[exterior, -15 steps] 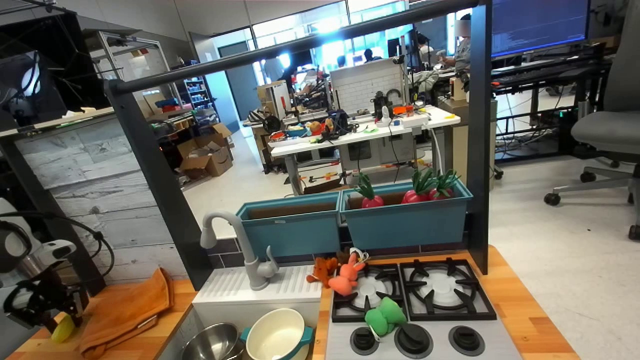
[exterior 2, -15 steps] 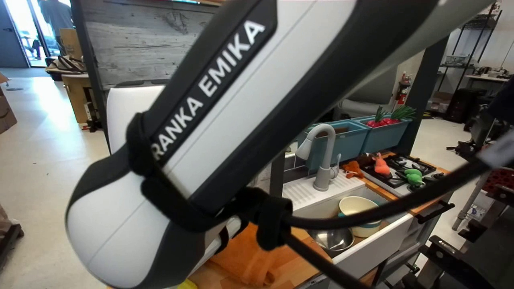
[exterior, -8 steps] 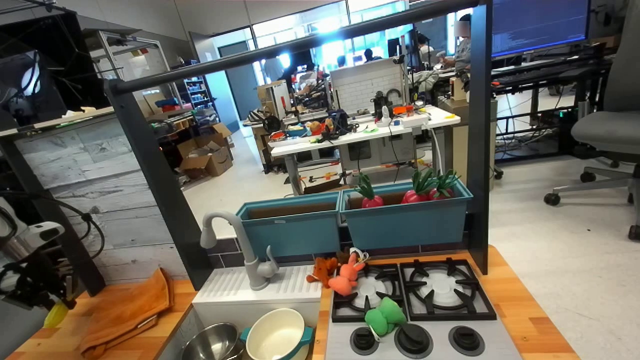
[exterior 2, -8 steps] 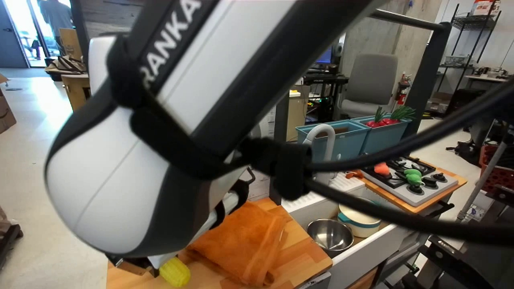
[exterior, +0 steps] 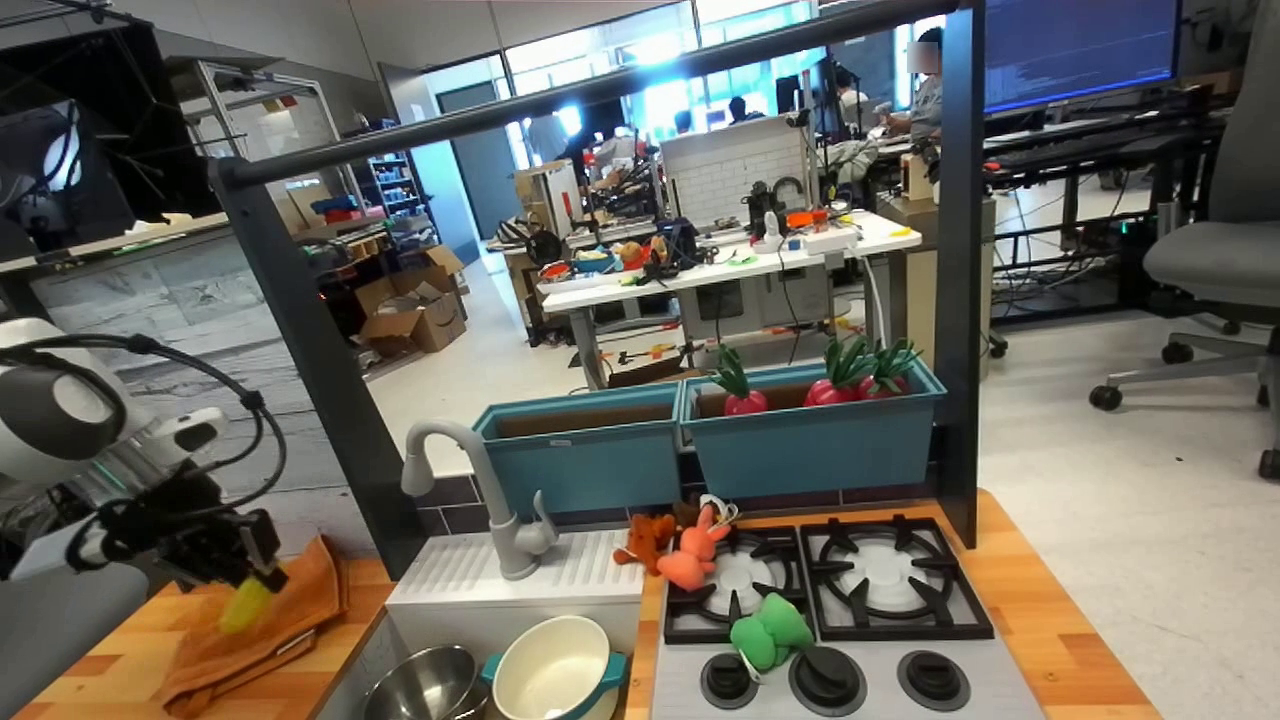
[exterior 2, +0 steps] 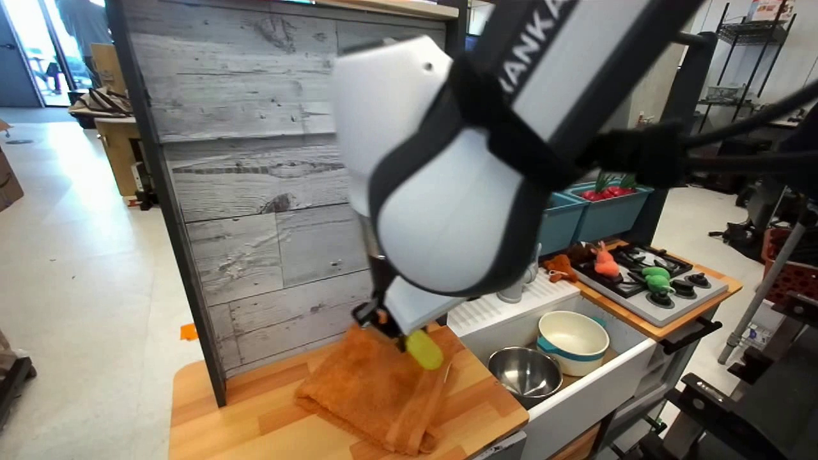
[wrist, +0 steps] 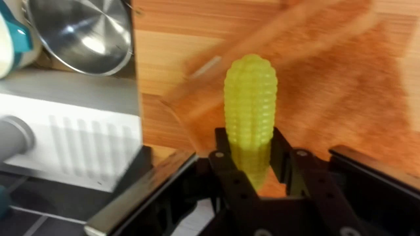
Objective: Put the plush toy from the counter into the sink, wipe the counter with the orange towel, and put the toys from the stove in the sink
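Corn toy [exterior: 247, 605], where's that at in an exterior view? Any writing around?

Hanging from the gripper [exterior: 262, 577], over the orange towel [exterior: 235, 660] on the counter [exterior: 100, 650]. There's a little label [exterior: 560, 443] on a planter [exterior: 590, 475] and faint lines on a screen [exterior: 1080, 50], both way too small to read.

And the lettering [exterior 2: 540, 48] on the arm [exterior 2: 447, 217]?

In an exterior view I can make out "ANKA", with the letter before it partly covered by a black strap [exterior 2: 517, 128]. Corn toy's over the towel there too, with the sink [exterior 2: 594, 402] just beside the counter.

Wrist view: is it actually gripped?

Yep, the fingers [wrist: 222, 139] pinch it from both sides near one end, jaws parted only by its thickness. The other end sticks out free. Towel's got a pale tag [wrist: 206, 67], too blurry to read.
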{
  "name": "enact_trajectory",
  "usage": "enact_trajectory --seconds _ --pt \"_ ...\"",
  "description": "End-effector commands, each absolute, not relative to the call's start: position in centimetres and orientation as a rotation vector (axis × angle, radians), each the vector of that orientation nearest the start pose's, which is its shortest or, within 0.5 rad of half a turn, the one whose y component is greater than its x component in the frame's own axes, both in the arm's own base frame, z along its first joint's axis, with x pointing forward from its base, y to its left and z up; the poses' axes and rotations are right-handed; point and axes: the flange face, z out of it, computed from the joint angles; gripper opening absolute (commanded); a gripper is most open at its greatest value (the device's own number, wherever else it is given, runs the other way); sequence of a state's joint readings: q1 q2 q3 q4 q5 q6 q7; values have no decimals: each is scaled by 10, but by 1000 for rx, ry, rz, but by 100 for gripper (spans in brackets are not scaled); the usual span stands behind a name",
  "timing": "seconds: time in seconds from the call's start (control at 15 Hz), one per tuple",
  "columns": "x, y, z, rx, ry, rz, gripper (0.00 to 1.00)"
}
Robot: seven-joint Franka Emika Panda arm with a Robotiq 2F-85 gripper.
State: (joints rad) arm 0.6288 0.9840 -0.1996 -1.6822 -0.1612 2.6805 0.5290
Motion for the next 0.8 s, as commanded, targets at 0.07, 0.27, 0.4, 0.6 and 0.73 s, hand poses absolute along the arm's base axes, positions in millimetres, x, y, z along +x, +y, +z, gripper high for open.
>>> enact_trajectory --seconds 0.07,0.27,0.4,0.6,0.73 --pt "583 186 4 -3406 148 -274 8" --pt "580 124 -14 -3440 404 -298 8" --pt "572 90 -27 -3444 566 -241 8" --pt "558 64 -44 -3418 720 -187 8" --pt "557 61 -46 -3376 775 -265 8"
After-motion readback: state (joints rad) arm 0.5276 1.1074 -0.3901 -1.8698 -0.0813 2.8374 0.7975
